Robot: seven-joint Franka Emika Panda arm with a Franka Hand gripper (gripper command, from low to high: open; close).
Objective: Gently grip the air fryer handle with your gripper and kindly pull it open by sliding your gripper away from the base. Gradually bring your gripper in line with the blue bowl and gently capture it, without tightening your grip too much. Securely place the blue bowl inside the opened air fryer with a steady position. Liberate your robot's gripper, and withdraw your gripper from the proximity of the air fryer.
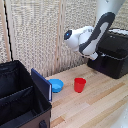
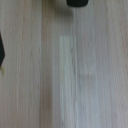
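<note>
Wood-grain planks, pale and smooth, form the tabletop. The boxy black plastic air fryer sits at its far edge, the white arm's gripper just beside it; the jaws are spread. The shallow round blue bowl rests beside a red cup, near a black fabric case.
</note>
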